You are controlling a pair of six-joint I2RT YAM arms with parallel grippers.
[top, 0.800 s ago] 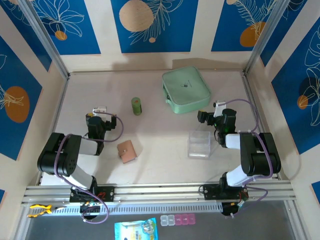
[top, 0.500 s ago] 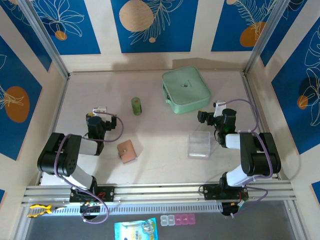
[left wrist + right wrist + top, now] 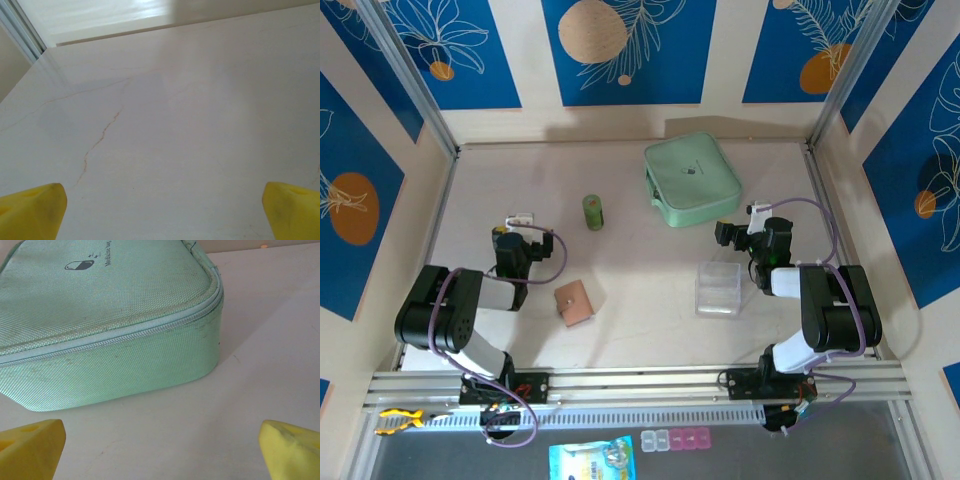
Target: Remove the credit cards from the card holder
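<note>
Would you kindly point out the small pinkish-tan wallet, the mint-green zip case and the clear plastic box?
pinkish-tan wallet (image 3: 573, 302): top view, centre of its cover.
mint-green zip case (image 3: 691, 180): top view, middle of its lid.
clear plastic box (image 3: 718, 289): top view, its top.

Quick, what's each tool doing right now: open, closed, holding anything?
Left tool: open, holding nothing.
Right tool: open, holding nothing.

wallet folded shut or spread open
Folded shut: the wallet lies flat with its tan outer cover facing up, the inner pockets hidden.
</note>
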